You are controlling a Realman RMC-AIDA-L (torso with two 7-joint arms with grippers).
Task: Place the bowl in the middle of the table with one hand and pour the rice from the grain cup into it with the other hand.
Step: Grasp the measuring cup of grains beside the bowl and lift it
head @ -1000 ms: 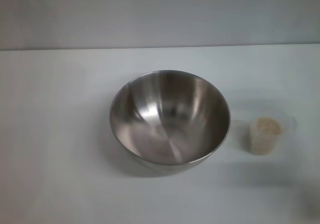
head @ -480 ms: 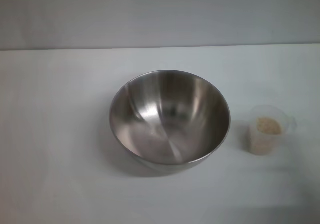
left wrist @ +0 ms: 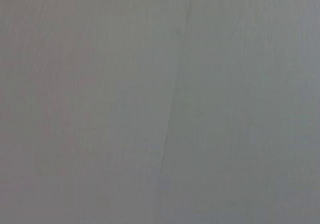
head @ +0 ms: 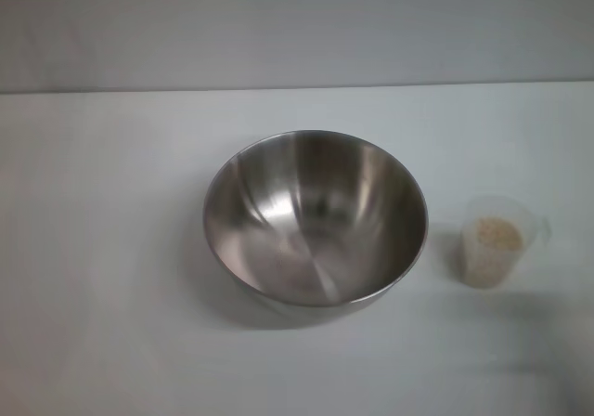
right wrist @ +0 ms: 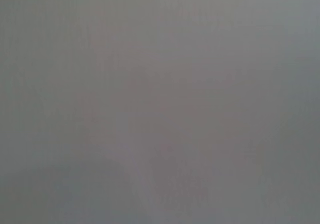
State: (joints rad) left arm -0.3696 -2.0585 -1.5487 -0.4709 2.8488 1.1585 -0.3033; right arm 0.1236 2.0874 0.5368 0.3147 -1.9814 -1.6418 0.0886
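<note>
In the head view the stainless-steel bowl [head: 316, 221] stands upright and empty near the middle of the white table [head: 102, 249]. The clear grain cup [head: 497, 241] stands upright on the table to the bowl's right, a short gap from it, with beige rice [head: 498, 234] inside. Neither gripper shows in the head view. The left wrist view and the right wrist view show only plain grey surface, with no fingers in them.
The table's far edge [head: 297, 88] runs across the head view, with a grey wall behind it. A thin dark seam [left wrist: 170, 119] crosses the surface in the left wrist view.
The grain cup looked blurred one second ago and is sharp and still now, in about the same spot. The bowl has not moved.
</note>
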